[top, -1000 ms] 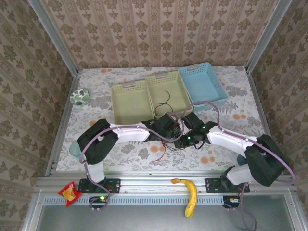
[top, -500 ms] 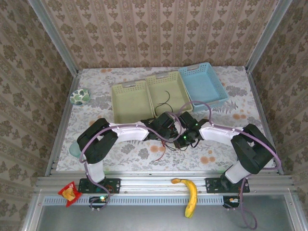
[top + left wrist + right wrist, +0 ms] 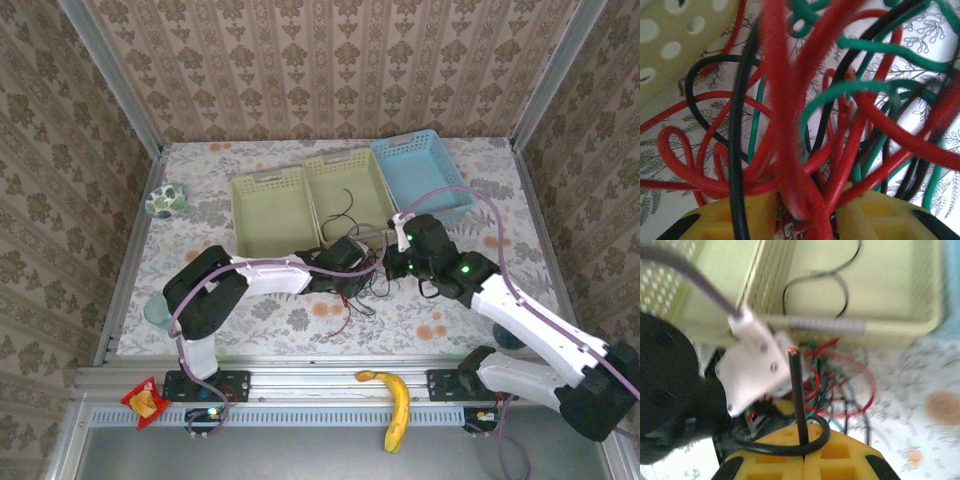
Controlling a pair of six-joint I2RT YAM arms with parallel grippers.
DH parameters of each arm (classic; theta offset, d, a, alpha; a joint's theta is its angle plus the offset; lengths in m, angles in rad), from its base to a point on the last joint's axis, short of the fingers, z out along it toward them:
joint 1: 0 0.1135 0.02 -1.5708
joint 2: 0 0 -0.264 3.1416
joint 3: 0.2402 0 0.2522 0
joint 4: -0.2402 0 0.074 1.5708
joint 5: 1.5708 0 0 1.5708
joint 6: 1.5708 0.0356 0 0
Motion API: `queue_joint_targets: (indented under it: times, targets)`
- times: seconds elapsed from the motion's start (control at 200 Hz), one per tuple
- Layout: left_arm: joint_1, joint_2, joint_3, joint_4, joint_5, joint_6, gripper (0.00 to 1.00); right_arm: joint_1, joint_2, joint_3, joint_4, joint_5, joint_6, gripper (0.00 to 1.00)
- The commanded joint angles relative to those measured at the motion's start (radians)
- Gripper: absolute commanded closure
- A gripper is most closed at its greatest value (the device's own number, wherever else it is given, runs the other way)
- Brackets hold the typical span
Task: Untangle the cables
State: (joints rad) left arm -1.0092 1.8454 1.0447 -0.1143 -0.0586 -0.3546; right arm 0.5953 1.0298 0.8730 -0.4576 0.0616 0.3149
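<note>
Note right claw (image 3: pixel 805 442) pressed together on black cable (image 3: pixel 796 390), with the cable end upright above it. Note left claw (image 3: pixel 806 212) apart, with red cable (image 3: pixel 782 100), green cable (image 3: pixel 865 87) and black strands threading the gap. Find tangle (image 3: pixel 368 290) on counter (image 3: pixel 280 320) between both claws, just before middle basket (image 3: pixel 340 162) of three. See separate black wire (image 3: pixel 345 207) lying loose inside that basket.

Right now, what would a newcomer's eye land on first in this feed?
The knot of red, green and black cables mid-table, just in front of the baskets. Next, the right gripper shut on a black cable near that knot. Also a yellow banana lying on the near rail.
</note>
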Motion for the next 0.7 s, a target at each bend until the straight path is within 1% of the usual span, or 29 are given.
queue_joint_targets:
  times: [0.0,0.145,0.4,0.565,0.695]
  targets:
    - [-0.003,0.063,-0.05,-0.114,0.027,0.008,0.65,-0.008,-0.078,0.123,0.028,0.19,-0.024,1.0]
    - [-0.006,0.074,-0.052,-0.116,0.023,0.004,0.65,-0.009,-0.135,0.191,0.087,0.303,-0.045,1.0]
    - [-0.012,0.076,-0.072,-0.119,0.02,-0.008,0.64,-0.011,-0.186,0.283,0.194,0.472,-0.127,1.0]
    - [-0.025,0.081,-0.077,-0.122,0.013,-0.011,0.63,-0.017,-0.185,0.367,0.25,0.447,-0.207,1.0]
    - [-0.032,0.086,-0.083,-0.127,0.006,-0.015,0.62,-0.023,-0.18,0.42,0.346,0.418,-0.275,1.0]
